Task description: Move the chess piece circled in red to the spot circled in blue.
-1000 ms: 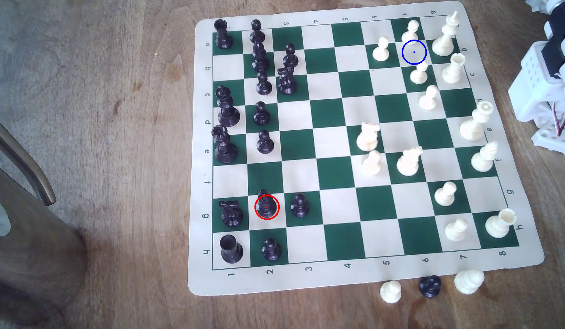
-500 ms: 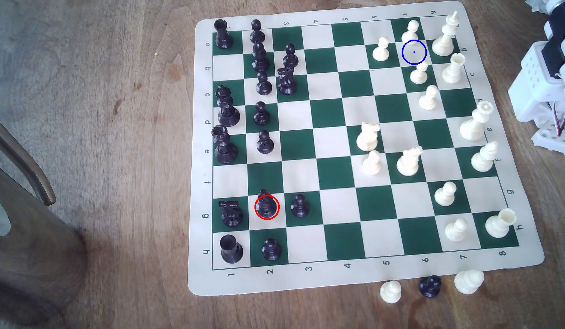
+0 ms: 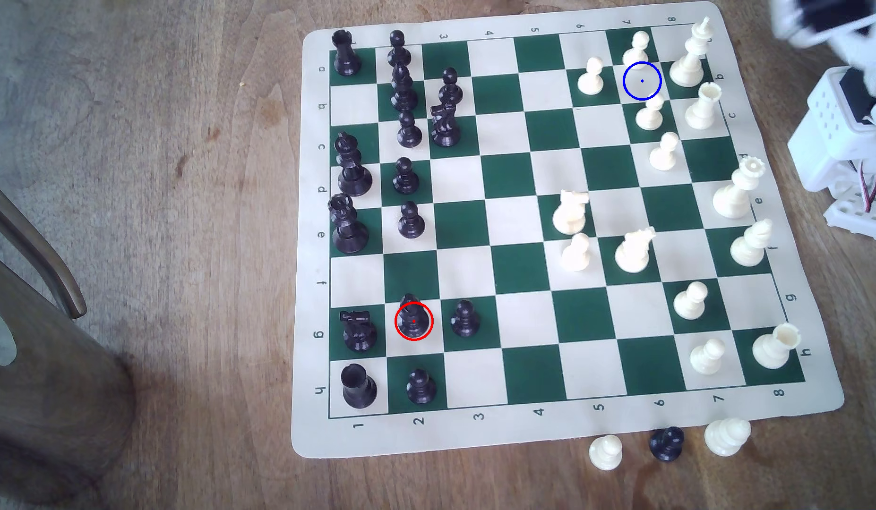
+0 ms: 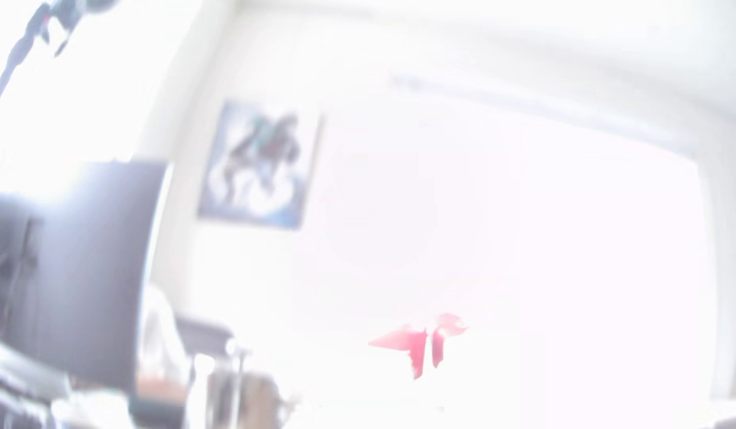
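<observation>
My arm (image 3: 848, 93) sits folded at the exterior view's right edge, off the board (image 3: 568, 431), its upper part blurred. My claw is shut; the wrist view is washed out, pointing at a bright room with a framed picture (image 4: 257, 165) on the wall, and the fingers are only faintly legible in it. I see nothing to suggest it carries anything.

Nearest my base lies the spot (image 3: 642, 81), a cream square ringed in blue. It is vacant, hemmed by a white pawn (image 3: 591, 76) on the exterior view's left, another white pawn (image 3: 638, 46) beyond it, and a white king (image 3: 691, 51) on the exterior view's right.

Far across the board stands the chess piece (image 3: 412, 316), upright inside its red ring, with a black knight (image 3: 358, 331) just beside it on one side and a black pawn (image 3: 464, 318) on the other.

Finding: task not started. Reach, grasp, lift, carry and placement all remain.
</observation>
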Motion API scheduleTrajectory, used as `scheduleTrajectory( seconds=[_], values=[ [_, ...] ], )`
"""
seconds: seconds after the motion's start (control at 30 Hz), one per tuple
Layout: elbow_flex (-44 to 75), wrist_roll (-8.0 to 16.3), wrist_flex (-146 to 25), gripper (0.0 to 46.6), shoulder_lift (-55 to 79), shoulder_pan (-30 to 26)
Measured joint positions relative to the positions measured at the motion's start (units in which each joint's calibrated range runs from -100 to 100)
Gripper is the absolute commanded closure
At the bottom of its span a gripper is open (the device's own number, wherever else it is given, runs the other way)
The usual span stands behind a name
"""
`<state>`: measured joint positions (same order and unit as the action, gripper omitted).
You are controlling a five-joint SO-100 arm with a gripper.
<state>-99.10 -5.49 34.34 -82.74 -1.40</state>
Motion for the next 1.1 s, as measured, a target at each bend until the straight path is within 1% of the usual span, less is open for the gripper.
scheduleTrajectory(
  seconds=[0.1,0.13,0.2,0.23,0.3,0.37,0.4,0.5,0.53,0.6,0.63,0.67,0.77,0.8,0.83,0.9,0.93,1.0,1.07,1.1],
  values=[
    [0.00,0.73,-5.82,44.9,4.27,-2.14],
    [0.09,1.37,-7.97,45.0,4.27,-2.43],
    [2.80,3.42,-15.06,44.7,3.60,-1.92],
    [7.14,5.37,-25.26,44.5,3.85,-1.25],
    [11.66,6.89,-37.53,43.7,5.36,-1.40],
    [17.80,8.40,-47.49,42.5,9.64,-2.51],
    [24.40,9.57,-55.06,42.4,14.16,-4.06],
    [33.26,11.23,-63.03,40.2,20.19,-6.93],
    [38.95,12.31,-66.53,39.3,25.47,-9.29],
    [43.47,13.19,-69.00,37.0,30.16,-10.69],
    [46.27,13.58,-70.60,34.2,32.51,-10.99],
    [52.15,14.07,-73.39,33.2,37.96,-12.39],
    [58.92,14.65,-75.30,31.5,43.99,-14.09],
    [61.55,14.85,-75.70,29.9,46.59,-14.16],
    [65.97,15.09,-76.10,29.8,51.53,-13.94],
    [68.14,15.34,-76.57,30.3,53.71,-13.79],
    [70.13,15.58,-77.21,32.9,55.47,-13.72],
    [74.56,15.87,-78.41,34.7,60.08,-13.72],
    [78.54,16.61,-80.64,34.4,64.01,-13.50],
    [83.78,17.19,-82.71,34.1,68.37,-13.20]
  ],
)
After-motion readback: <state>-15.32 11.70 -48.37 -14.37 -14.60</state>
